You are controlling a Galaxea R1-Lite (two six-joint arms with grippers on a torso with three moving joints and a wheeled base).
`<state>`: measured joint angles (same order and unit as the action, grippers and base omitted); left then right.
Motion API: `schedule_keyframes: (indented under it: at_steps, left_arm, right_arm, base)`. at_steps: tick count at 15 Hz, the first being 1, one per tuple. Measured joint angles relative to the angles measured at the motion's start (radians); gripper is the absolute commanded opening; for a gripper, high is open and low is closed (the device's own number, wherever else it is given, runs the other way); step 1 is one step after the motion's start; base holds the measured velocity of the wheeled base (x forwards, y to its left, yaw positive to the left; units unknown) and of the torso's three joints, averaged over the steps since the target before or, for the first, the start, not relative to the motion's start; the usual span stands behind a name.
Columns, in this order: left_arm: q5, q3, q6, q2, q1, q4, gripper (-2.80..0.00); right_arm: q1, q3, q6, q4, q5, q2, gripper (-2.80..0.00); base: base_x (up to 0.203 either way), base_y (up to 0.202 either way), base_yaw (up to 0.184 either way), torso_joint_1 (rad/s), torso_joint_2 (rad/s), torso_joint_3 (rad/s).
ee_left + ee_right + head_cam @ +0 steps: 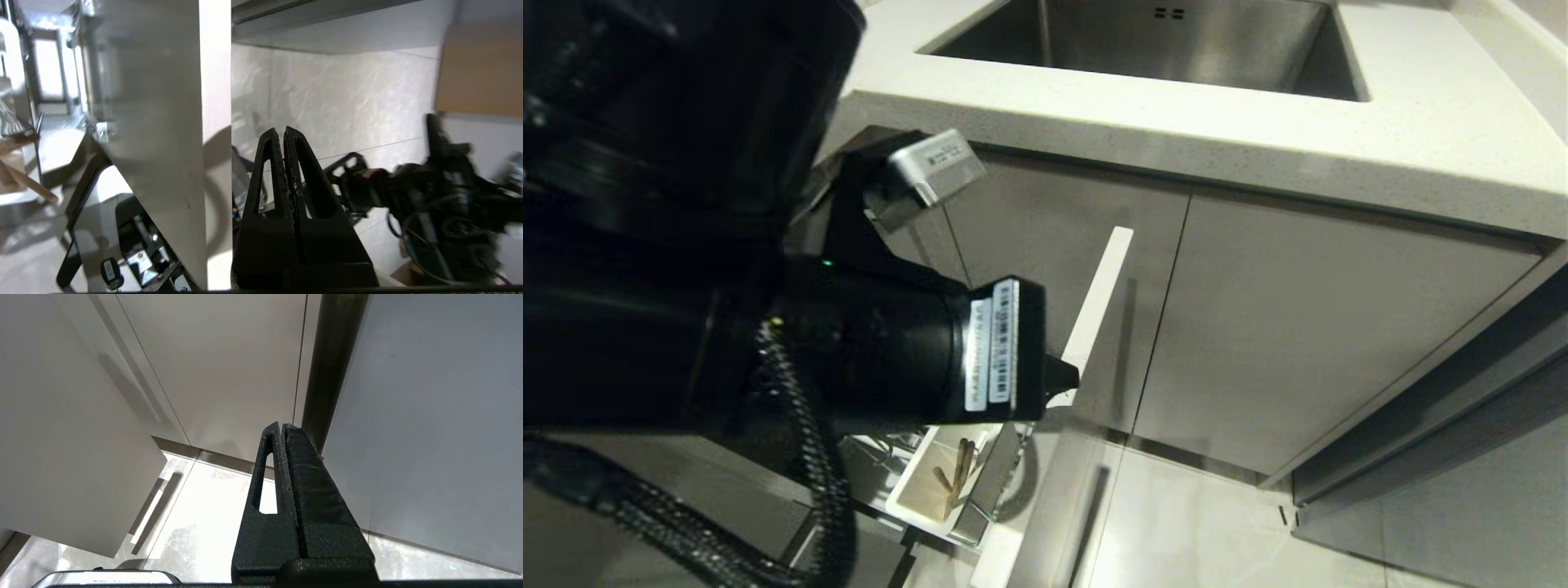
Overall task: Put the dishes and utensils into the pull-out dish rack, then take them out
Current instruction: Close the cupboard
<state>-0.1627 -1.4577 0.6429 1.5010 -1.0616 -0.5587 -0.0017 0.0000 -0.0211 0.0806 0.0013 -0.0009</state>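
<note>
- Head view shows the big black left arm (768,343) filling the left side, low down in front of the cupboards
- the left pincer (284,134) has its two fingers pressed together, and nothing is between them
- it sits just beside the edge of the pale front panel (216,122) of the pull-out dish rack (980,482), which stands pulled out from the cupboards
- in the head view this panel (1098,302) is a thin white strip running up from the rack
- the white utensil holder (923,490) is in the rack, below the arm
- the brown chopsticks (960,469) stand in this holder, leaning a bit
- the plate, bowl and fork cannot be seen from any camera
- the steel sink (1176,41) is set in the pale worktop (1421,139) at the top
- the right pincer (283,428) also has its fingers together and holds nothing
- it points at the grey cupboard doors (224,367) and the shiny floor (204,506), away from the rack
</note>
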Motion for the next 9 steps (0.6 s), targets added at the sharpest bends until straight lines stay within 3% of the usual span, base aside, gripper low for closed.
schedule_keyframes:
  at_steps: [7,9]
  left_arm:
    - [-0.071,0.007,0.015,0.114,-0.041,-0.004,-2.8]
    - [-0.125,0.006,0.021,0.132,-0.042,-0.005,-2.8]
  right_arm:
    - [0.0,0.0,0.0,0.0,0.0,0.0,-2.8]
    - [0.0,0.0,0.0,0.0,0.0,0.0,-2.8]
  base:
    - [0.0,0.0,0.0,0.0,0.0,0.0]
    - [0.0,0.0,0.0,0.0,0.0,0.0]
